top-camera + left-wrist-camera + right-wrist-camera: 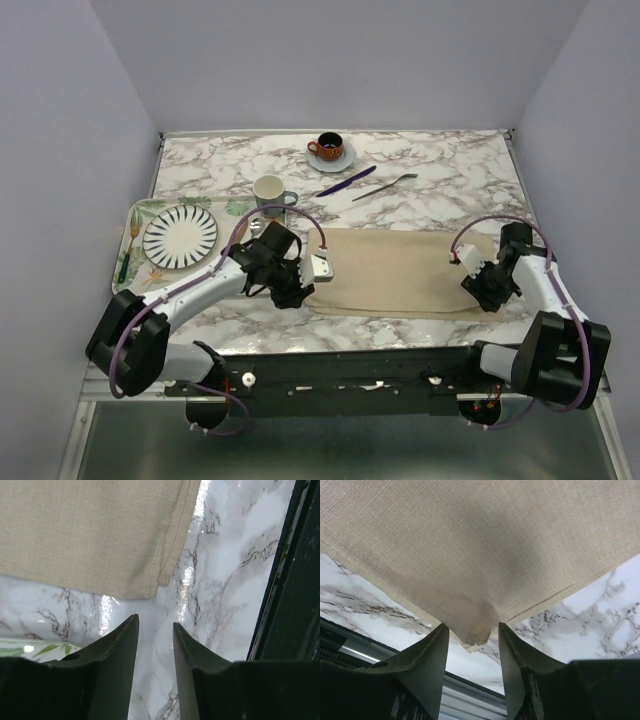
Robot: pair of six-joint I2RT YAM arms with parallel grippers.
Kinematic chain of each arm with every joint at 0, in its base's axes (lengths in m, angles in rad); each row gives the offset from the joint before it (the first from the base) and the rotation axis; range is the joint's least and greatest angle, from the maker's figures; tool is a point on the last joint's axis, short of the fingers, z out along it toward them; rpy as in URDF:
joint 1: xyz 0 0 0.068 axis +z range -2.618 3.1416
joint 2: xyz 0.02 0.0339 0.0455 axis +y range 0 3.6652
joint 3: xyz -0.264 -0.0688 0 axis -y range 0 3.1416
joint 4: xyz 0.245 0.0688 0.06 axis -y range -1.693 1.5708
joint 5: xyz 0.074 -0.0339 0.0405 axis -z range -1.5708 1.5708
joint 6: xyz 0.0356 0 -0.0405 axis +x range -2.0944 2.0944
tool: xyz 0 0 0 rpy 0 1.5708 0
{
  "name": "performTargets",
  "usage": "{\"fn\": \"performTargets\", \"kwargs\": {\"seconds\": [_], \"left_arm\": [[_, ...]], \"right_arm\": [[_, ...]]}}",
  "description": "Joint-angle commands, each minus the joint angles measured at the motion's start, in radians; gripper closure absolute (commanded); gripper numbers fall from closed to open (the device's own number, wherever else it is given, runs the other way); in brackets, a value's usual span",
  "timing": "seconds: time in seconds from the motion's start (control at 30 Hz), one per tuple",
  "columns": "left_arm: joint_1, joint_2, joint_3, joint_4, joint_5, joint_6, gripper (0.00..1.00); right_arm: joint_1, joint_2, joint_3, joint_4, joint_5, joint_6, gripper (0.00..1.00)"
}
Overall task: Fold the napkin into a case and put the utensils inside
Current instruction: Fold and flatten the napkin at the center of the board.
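- Napkin (400, 272), plain beige cloth, lies flat on the marble desk (450, 170).
- Left hand (155, 622) gapes empty beside its near corner; right hand (472, 627), parted, straddles the other corner unclamped.
- Best: pinch both corners at once, keep edges aligned.

Bright, even light in all my views.
Glare streaks the table (186, 580) beside my left fingers (117, 655); my right gripper (472, 626) throws a soft shadow on the napkin (510, 555); fingers blur close up.
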Motion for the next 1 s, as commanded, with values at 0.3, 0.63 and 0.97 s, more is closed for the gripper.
{"fn": "performTargets", "kwargs": {"seconds": [0.3, 0.63, 0.97], "left_arm": [[-0.117, -0.01, 0.008, 0.067, -0.125, -0.016, 0.53], [-0.118, 0.004, 0.062, -0.017, -0.135, -0.004, 0.51], [-0.081, -0.176, -0.004, 0.018, -0.054, -0.001, 0.5]], "right_arm": [[-0.007, 0.062, 0.118, -0.13, -0.052, 0.15, 0.5], [-0.035, 0.075, 0.135, -0.125, -0.043, 0.381, 0.47], [-0.219, 0.086, 0.12, -0.11, -0.147, 0.466, 0.49]]}}
